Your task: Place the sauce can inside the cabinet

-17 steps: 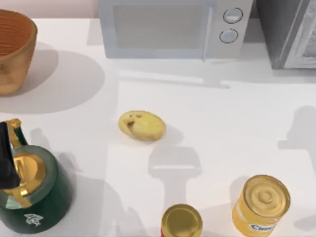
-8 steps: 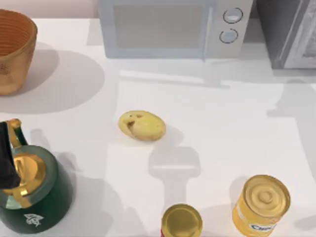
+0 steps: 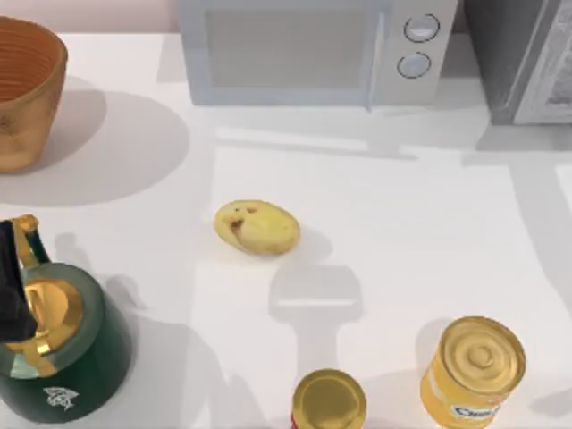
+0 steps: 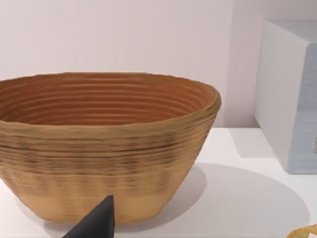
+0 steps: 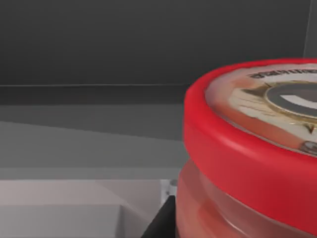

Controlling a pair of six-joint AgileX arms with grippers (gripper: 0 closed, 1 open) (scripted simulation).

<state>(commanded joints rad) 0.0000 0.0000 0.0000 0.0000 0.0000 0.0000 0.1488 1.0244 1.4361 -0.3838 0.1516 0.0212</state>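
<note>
The sauce can (image 5: 247, 148) fills the near part of the right wrist view, its red rim and printed top close to the lens. A dark finger (image 5: 161, 220) of the right arm's jaws sits against its side, so the right jaws appear to be holding the can, though the contact on the far side is hidden. Beyond the can lies a dark grey cavity with a paler floor and a horizontal edge across it, which reads as the inside of the cabinet (image 5: 99, 44).

The step in hand is judged to be carrying the can into the cabinet and setting it down. To do it well, the right arm should keep the can upright, bring it clear of the door frame and lower it until its base meets the cabinet floor before the jaws part. It should then draw straight back, so that the fingers do not tip the can.

In the top view, the gold-topped can (image 3: 329, 402) and the wider yellow can (image 3: 472, 371) stand at the near edge of the surface (image 3: 402, 232). The green kettle (image 3: 58, 344) is at the near left and the potato (image 3: 256, 227) in the middle. Farther back are the ribbed bowl (image 3: 27, 89), the white microwave (image 3: 313, 49) and the cabinet corner (image 3: 523, 63) at the far right.

The left arm is parked near the bowl (image 4: 104, 144). One dark fingertip (image 4: 96, 223) shows, but whether its jaws are wide or narrow cannot be told.
</note>
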